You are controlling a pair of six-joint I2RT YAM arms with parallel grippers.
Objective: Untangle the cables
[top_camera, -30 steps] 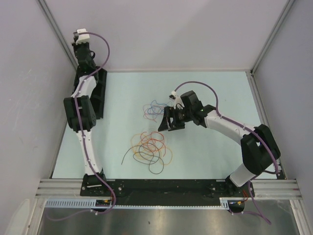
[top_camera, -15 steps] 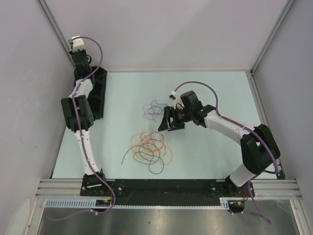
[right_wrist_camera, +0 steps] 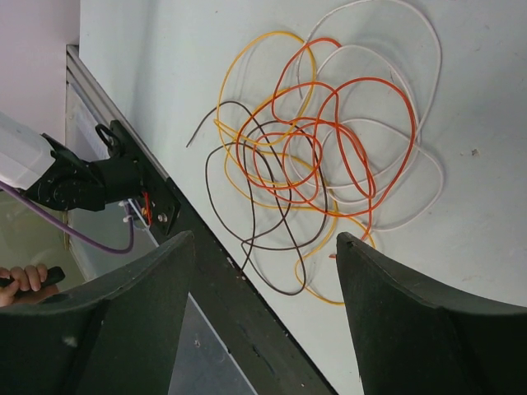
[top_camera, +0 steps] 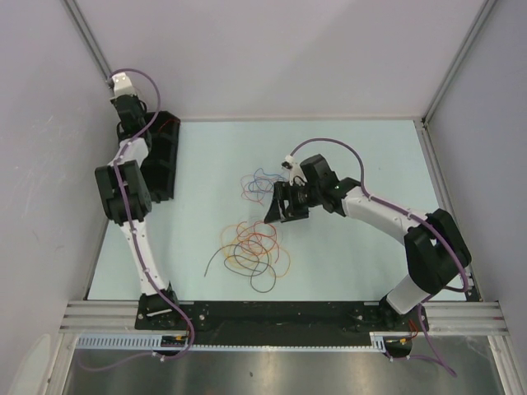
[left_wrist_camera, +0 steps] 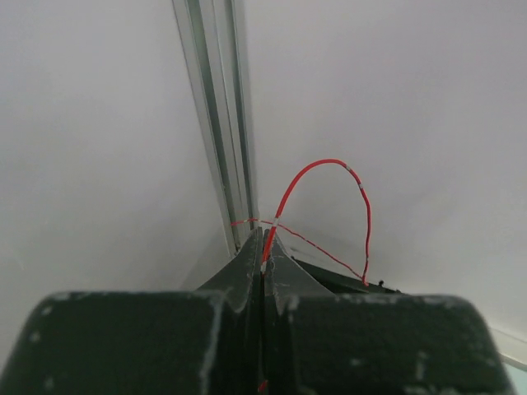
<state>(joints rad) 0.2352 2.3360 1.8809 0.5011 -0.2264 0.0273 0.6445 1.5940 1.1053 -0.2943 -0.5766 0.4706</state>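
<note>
Left pincer, clamped on a hair-thin red wire, had lowered it, clear of the rest; right pincer, jaws spread and empty, edged toward the remaining multicoloured tangle of thin wires.

2 arms: left arm, right arm. 2 grippers: left gripper, right gripper. 2 wire tangles: big tangle, small tangle. Plus 1 red wire by itself. Wires per tangle: can't count.
</note>
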